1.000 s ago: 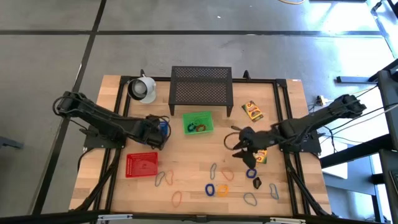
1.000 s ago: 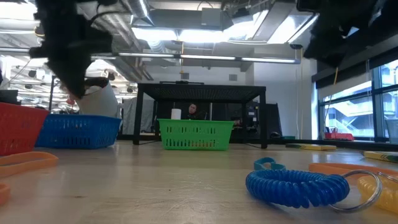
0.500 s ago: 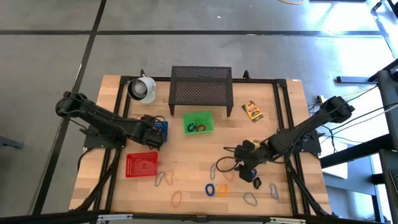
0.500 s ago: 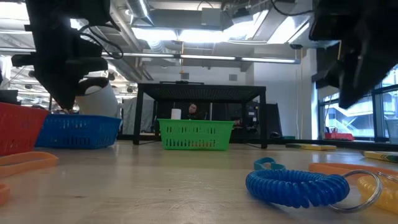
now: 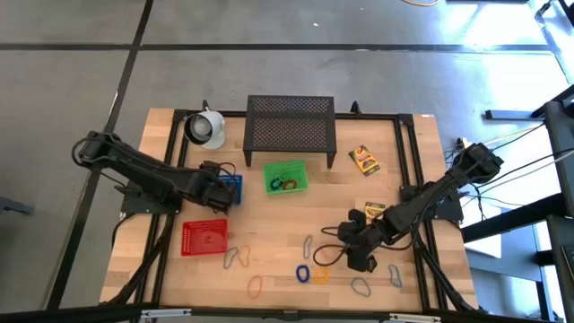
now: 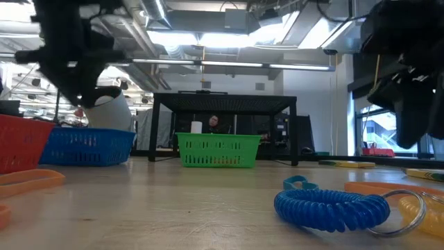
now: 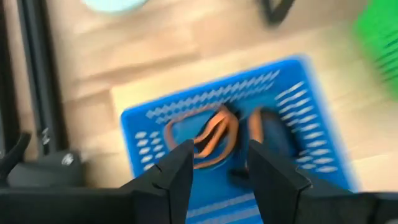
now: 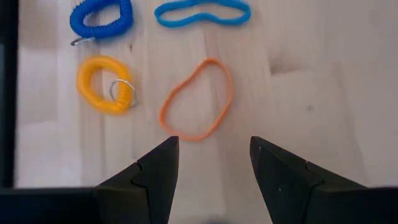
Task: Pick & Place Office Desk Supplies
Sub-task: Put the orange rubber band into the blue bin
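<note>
Orange band [image 8: 196, 99], lying flat just ahead of the open right gripper [image 8: 212, 163], should be straddled squarely before closing, while the open left gripper [image 7: 219, 169] hangs over the blue basket [image 7: 146, 121].

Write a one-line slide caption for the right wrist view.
Right hand, open, hovers above an orange band on the table.

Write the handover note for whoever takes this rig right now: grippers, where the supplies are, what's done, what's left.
Left gripper: open, empty, over the blue basket, which holds an orange band.
Right gripper: open, empty, above an orange loop on the table, near the yellow coil and blue coil.
Done: some items sit in the green basket.
Left: loose bands along the front edge and two yellow boxes on the right side.
</note>
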